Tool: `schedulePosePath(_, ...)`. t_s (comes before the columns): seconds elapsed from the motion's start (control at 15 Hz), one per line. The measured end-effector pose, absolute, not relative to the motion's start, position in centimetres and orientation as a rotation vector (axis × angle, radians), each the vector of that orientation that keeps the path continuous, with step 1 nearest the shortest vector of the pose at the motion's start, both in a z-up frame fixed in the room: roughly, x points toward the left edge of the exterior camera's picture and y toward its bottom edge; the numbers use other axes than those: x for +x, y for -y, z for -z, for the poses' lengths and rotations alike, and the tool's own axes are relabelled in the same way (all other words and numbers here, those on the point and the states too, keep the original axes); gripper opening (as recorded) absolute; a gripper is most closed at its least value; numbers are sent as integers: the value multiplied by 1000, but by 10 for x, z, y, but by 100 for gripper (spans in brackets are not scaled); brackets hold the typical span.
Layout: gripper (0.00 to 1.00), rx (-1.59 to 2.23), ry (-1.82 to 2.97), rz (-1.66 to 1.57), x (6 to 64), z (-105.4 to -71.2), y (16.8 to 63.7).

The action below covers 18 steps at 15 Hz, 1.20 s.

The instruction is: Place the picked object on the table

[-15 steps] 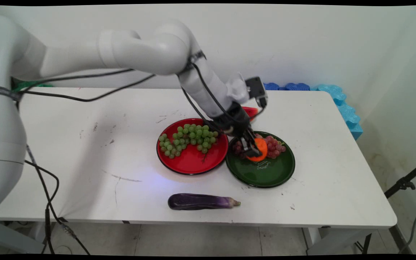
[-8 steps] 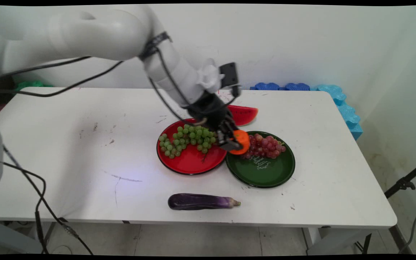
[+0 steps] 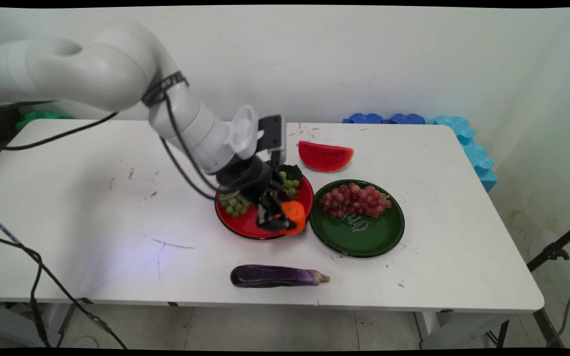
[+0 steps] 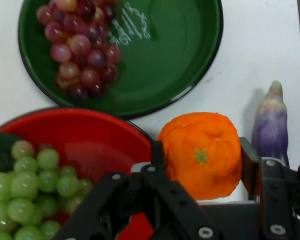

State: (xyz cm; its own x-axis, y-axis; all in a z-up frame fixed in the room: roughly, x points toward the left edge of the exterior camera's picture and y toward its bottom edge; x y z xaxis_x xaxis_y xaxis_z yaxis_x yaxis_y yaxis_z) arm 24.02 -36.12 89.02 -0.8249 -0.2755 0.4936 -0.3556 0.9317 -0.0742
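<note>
Nearest, low in the frame, an eggplant point(image 3: 277, 276) is seen on the desk point(image 3: 92, 207). At centre, an orange point(image 3: 293, 216) is clamped in the gripper point(image 3: 279, 218) over the right rim of the red plate point(image 3: 251, 225) of green grapes point(image 3: 232, 204). Right of it, red grapes point(image 3: 355, 200) are left on the green plate point(image 3: 364, 237); farther back lies a watermelon slice point(image 3: 325, 156).

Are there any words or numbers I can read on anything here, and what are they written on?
White curly writing on the green plate, below the red grapes: too small and blurred to read in either view.
No other words, numbers or signs show on the red plate, the orange in the hand, the eggplant or the watermelon slice.
</note>
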Motion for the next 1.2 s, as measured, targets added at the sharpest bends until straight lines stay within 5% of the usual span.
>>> schedulePosePath(1.07,0,456,2554,-218,232,-797,343)
schedulePosePath(1.13,100,457,2546,-219,232,-796,342)
schedulePosePath(1.2,100,456,2538,-217,231,-795,342)
